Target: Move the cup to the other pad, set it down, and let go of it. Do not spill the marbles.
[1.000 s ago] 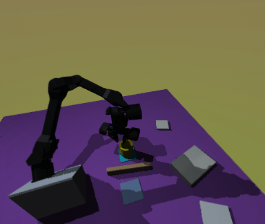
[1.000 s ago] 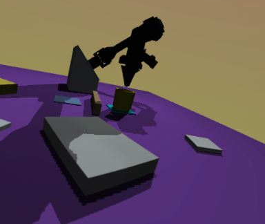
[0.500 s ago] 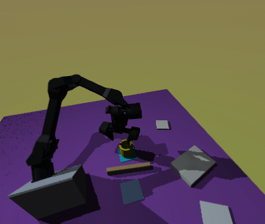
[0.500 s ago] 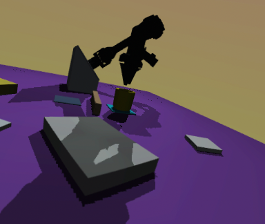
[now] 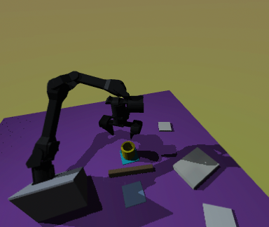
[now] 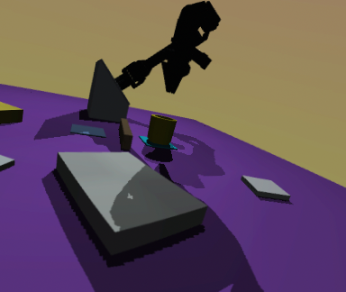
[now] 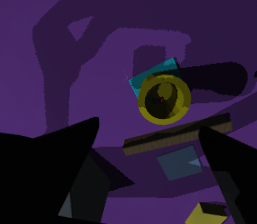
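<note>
The claw (image 5: 122,133) (image 7: 148,126) is set wide, with its two fingers well apart and nothing between them. It is positioned above the yellow cup (image 5: 128,150) (image 6: 161,130) (image 7: 143,106), apart from it. The cup stands upright on the cyan pad (image 5: 125,161) (image 6: 144,140) (image 7: 136,82); its mouth faces up. Small dark and red spots are visible inside the cup; their detail is too small to resolve. Beside the cyan pad lies a brown bar (image 5: 131,171) (image 6: 125,134) (image 7: 176,135), located between that pad and the blue-grey pad (image 5: 134,194) (image 6: 87,131) (image 7: 179,163). The blue-grey pad lies flat on the purple table (image 5: 99,153) (image 6: 321,246) (image 7: 14,100) and bears no cup. Further out, a thick grey slab (image 5: 196,167) (image 6: 127,192) and a small pale tile (image 5: 164,126) (image 6: 266,187) rest on the table. The arm (image 5: 52,115) (image 6: 159,57) rises from beside a large grey wedge-shaped block (image 5: 53,203) (image 6: 107,97).
</note>
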`<state>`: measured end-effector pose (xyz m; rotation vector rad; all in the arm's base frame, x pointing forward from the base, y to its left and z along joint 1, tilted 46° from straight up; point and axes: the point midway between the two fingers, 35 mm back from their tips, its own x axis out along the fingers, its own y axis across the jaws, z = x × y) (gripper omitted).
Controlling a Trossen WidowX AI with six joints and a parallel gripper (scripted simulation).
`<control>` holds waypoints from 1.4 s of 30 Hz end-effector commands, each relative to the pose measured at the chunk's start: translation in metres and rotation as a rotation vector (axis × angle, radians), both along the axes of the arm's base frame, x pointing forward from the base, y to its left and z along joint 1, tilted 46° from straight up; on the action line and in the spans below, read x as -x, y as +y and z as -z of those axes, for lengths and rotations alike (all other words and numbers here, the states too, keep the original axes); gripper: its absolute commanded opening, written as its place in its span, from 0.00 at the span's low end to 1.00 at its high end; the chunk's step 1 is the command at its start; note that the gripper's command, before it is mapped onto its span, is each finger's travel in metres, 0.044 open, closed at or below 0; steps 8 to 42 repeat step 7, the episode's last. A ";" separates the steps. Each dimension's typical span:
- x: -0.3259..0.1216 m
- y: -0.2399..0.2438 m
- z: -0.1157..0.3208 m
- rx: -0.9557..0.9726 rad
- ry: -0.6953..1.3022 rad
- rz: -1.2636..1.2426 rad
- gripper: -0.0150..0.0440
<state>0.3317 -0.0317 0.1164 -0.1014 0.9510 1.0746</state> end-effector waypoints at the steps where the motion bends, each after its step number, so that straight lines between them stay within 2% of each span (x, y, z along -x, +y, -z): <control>1: 0.001 -0.007 -0.007 0.005 -0.002 -0.007 1.00; 42: 0.001 -0.006 -0.006 0.001 -0.002 0.001 1.00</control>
